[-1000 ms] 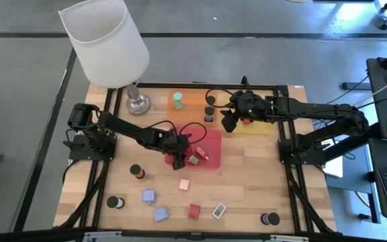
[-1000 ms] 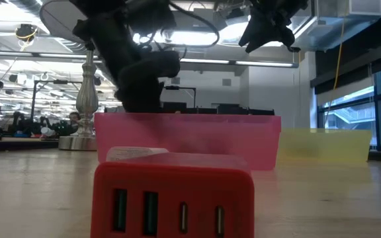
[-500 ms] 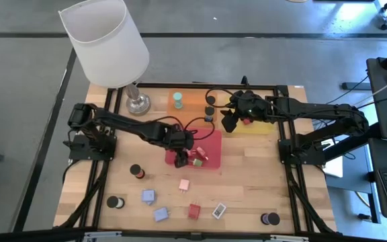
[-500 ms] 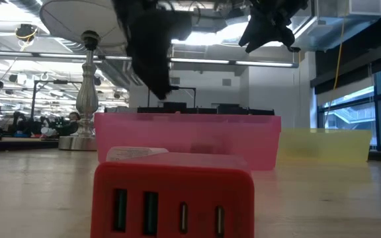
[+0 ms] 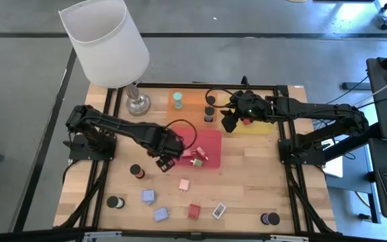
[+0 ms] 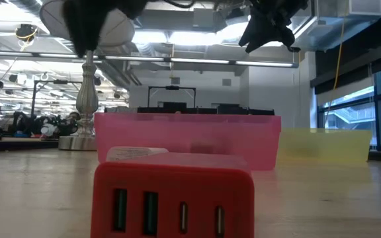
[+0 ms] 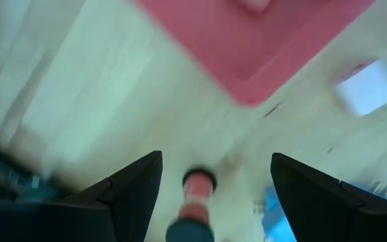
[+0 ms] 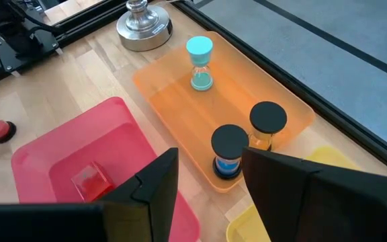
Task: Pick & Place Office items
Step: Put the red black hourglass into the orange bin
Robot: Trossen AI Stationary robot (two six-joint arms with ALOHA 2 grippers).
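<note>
My left gripper (image 5: pixel 163 162) is open and empty above the bare table by the near-left corner of the red tray (image 5: pixel 210 138). In its wrist view (image 7: pixel 217 161) a short black cylinder (image 7: pixel 199 183) stands just beyond the fingers; it also shows in the high view (image 5: pixel 137 171). A green block (image 5: pixel 195 161) and a red piece (image 5: pixel 201 153) lie in the red tray. My right gripper (image 5: pixel 228 123) is open and empty, high between the orange tray (image 5: pixel 190 98) and the yellow tray (image 5: pixel 257 128). Lavender-blue blocks (image 5: pixel 148 196), a pink block (image 5: pixel 184 184), a red block (image 5: pixel 194 210) and a white rectangle (image 5: pixel 218 211) lie near the front.
A white-shaded lamp (image 5: pixel 106 40) stands at the far left on a metal base (image 5: pixel 138 104). The orange tray holds a teal piece (image 8: pixel 199 64) and two black-topped cylinders (image 8: pixel 229 151). More black cylinders (image 5: pixel 115 202) (image 5: pixel 269 218) stand near the front edge.
My left gripper has risen out of the red tray and gone toward the table's left edge, to above the bare table beside the tray's near-left corner. The green block in the red tray has shifted a little.
</note>
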